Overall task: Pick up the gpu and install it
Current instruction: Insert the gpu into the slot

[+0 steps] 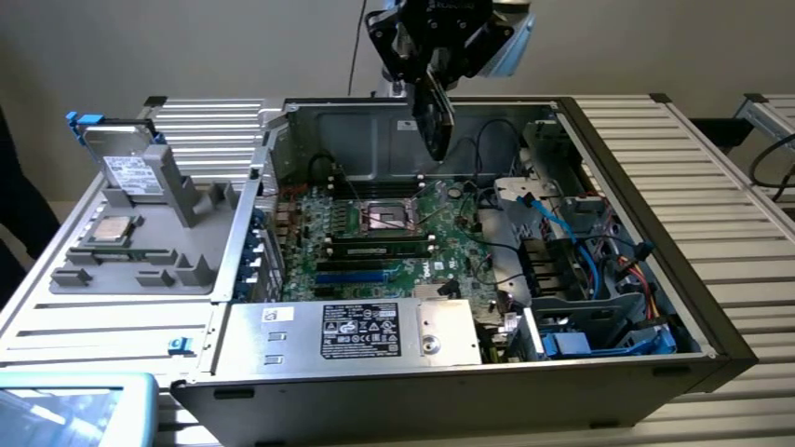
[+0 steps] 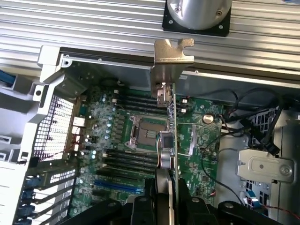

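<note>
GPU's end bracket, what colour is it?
The end bracket of the gpu is silver metal, best seen in the wrist view.

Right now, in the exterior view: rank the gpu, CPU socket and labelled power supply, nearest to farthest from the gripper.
1. gpu: held in the gripper, hanging above the open case.
2. CPU socket: below the card, mid-motherboard.
3. power supply: at the case's camera-side edge, farthest.

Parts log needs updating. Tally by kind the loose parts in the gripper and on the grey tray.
gpu: 1, in gripper
drive: 1, on tray
cpu: 1, on tray
Total: 3
</note>
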`<act>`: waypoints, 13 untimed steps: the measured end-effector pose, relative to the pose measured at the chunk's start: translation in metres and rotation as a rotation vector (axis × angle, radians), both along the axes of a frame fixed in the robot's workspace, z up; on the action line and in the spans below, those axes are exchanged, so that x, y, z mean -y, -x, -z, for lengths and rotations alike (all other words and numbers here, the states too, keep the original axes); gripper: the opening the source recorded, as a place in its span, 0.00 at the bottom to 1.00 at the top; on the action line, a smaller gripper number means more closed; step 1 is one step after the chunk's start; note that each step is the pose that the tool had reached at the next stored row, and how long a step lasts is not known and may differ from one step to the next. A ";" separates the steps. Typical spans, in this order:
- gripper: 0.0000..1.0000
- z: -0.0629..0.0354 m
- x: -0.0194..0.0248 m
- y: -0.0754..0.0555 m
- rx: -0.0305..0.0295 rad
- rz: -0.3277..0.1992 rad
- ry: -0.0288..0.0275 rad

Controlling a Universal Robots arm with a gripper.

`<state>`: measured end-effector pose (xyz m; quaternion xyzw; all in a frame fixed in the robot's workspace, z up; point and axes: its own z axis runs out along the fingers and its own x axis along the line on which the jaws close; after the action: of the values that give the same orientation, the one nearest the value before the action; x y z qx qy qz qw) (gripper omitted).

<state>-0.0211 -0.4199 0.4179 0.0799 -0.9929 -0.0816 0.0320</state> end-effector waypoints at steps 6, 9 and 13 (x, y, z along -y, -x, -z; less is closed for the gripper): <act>0.29 0.0002 0.0000 0.000 0.0000 -0.109 -0.0149; 0.29 0.0002 0.0001 0.000 -0.0004 -0.163 -0.0149; 0.29 0.0001 0.0001 0.000 -0.0005 -0.235 -0.0148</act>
<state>-0.0211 -0.4200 0.4177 0.1962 -0.9761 -0.0846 0.0410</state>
